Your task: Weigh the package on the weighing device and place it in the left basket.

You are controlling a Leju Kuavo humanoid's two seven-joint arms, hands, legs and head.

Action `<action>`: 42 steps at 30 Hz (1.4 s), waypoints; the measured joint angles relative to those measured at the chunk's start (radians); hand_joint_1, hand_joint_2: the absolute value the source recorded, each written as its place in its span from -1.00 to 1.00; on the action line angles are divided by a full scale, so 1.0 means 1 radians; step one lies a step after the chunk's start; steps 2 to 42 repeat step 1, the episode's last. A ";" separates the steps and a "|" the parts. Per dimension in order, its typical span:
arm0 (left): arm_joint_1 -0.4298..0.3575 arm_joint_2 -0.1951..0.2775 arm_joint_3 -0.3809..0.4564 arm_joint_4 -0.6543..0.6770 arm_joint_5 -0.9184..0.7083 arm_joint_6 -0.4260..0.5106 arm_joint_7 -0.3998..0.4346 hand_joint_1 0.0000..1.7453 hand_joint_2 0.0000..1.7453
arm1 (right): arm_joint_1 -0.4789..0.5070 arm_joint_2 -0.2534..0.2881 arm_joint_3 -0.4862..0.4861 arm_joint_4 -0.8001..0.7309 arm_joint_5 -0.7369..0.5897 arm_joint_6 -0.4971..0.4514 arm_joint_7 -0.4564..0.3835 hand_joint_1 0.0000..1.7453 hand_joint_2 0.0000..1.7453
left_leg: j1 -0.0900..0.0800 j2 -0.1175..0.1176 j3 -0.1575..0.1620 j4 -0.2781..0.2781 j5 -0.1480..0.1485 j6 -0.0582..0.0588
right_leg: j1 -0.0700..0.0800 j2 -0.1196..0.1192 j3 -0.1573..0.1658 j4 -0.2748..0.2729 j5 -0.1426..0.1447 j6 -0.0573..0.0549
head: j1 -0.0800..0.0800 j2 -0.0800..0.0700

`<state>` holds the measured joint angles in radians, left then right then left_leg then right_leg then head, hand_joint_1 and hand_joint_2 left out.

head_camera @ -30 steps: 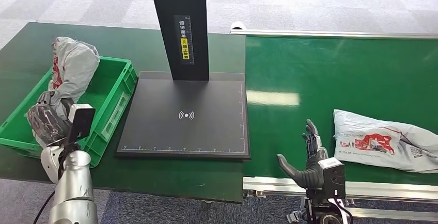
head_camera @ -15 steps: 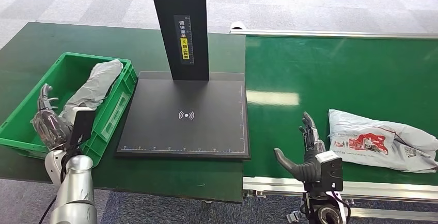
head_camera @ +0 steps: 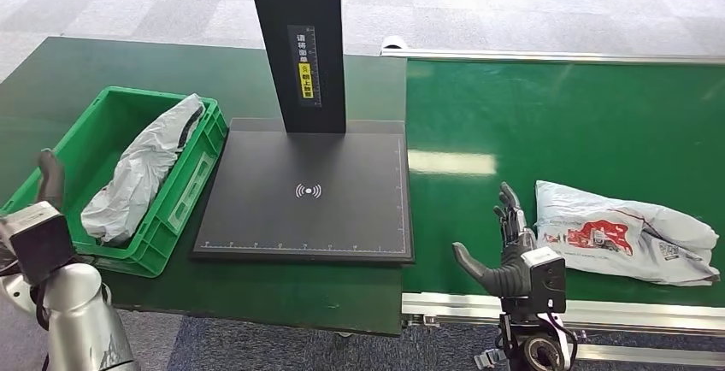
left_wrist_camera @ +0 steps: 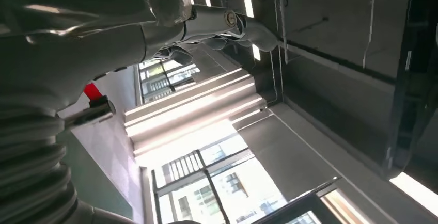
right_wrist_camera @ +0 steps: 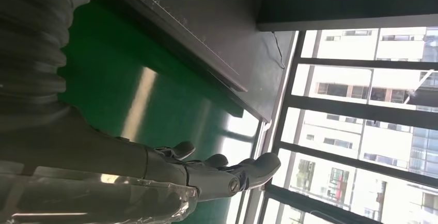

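Dark green surface [head_camera: 282, 290] carries black flat weighing platform [head_camera: 308, 191] and green plastic basket [head_camera: 184, 196] holding grey soft bag [head_camera: 141, 174]. White printed plastic package [head_camera: 620, 232] lies on green conveyor belt [head_camera: 556, 123], just beside right hand [head_camera: 506, 251], fingers spread, empty. Package looks light, floppy, slippery; best gripped mid-body. Left hand [head_camera: 47, 183] state: open, empty.

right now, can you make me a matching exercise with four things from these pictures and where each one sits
Things:
1. crumpled grey plastic package
2. white plastic package with red print
3. flat black weighing plate
4. right robot hand

Places:
A. between the basket and the belt
B. in the green plastic basket
C. lying on the green conveyor belt
D. open, just beside the white package

Pairs: 1-B, 2-C, 3-A, 4-D
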<state>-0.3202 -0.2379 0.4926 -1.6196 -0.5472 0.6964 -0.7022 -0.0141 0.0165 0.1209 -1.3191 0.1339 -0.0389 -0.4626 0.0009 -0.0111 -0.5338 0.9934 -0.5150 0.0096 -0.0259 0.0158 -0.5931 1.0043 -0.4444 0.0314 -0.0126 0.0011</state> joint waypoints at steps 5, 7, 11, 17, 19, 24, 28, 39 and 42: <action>0.007 0.001 -0.015 -0.009 0.024 0.000 0.000 -1.00 1.00 | 0.000 0.000 0.000 0.001 -0.002 -0.002 -0.002 -1.00 1.00 | 0.000 0.000 0.000 0.000 0.000 0.000 | 0.000 0.000 0.000 0.000 0.000 0.000 | 0.000 0.000; 0.007 0.001 -0.015 -0.009 0.024 0.000 0.000 -1.00 1.00 | 0.000 0.000 0.000 0.001 -0.002 -0.002 -0.002 -1.00 1.00 | 0.000 0.000 0.000 0.000 0.000 0.000 | 0.000 0.000 0.000 0.000 0.000 0.000 | 0.000 0.000; 0.007 0.001 -0.015 -0.009 0.024 0.000 0.000 -1.00 1.00 | 0.000 0.000 0.000 0.001 -0.002 -0.002 -0.002 -1.00 1.00 | 0.000 0.000 0.000 0.000 0.000 0.000 | 0.000 0.000 0.000 0.000 0.000 0.000 | 0.000 0.000; 0.007 0.001 -0.015 -0.009 0.024 0.000 0.000 -1.00 1.00 | 0.000 0.000 0.000 0.001 -0.002 -0.002 -0.002 -1.00 1.00 | 0.000 0.000 0.000 0.000 0.000 0.000 | 0.000 0.000 0.000 0.000 0.000 0.000 | 0.000 0.000; 0.007 0.001 -0.015 -0.009 0.024 0.000 0.000 -1.00 1.00 | 0.000 0.000 0.000 0.001 -0.002 -0.002 -0.002 -1.00 1.00 | 0.000 0.000 0.000 0.000 0.000 0.000 | 0.000 0.000 0.000 0.000 0.000 0.000 | 0.000 0.000; 0.007 0.001 -0.015 -0.009 0.024 0.000 0.000 -1.00 1.00 | 0.000 0.000 0.000 0.001 -0.002 -0.002 -0.002 -1.00 1.00 | 0.000 0.000 0.000 0.000 0.000 0.000 | 0.000 0.000 0.000 0.000 0.000 0.000 | 0.000 0.000; 0.007 0.001 -0.015 -0.009 0.024 0.000 0.000 -1.00 1.00 | 0.000 0.000 0.000 0.001 -0.002 -0.002 -0.002 -1.00 1.00 | 0.000 0.000 0.000 0.000 0.000 0.000 | 0.000 0.000 0.000 0.000 0.000 0.000 | 0.000 0.000; 0.007 0.001 -0.015 -0.009 0.024 0.000 0.000 -1.00 1.00 | 0.000 0.000 0.000 0.001 -0.002 -0.002 -0.002 -1.00 1.00 | 0.000 0.000 0.000 0.000 0.000 0.000 | 0.000 0.000 0.000 0.000 0.000 0.000 | 0.000 0.000; 0.007 0.001 -0.015 -0.009 0.024 0.000 0.000 -1.00 1.00 | 0.000 0.000 0.000 0.001 -0.002 -0.002 -0.002 -1.00 1.00 | 0.000 0.000 0.000 0.000 0.000 0.000 | 0.000 0.000 0.000 0.000 0.000 0.000 | 0.000 0.000</action>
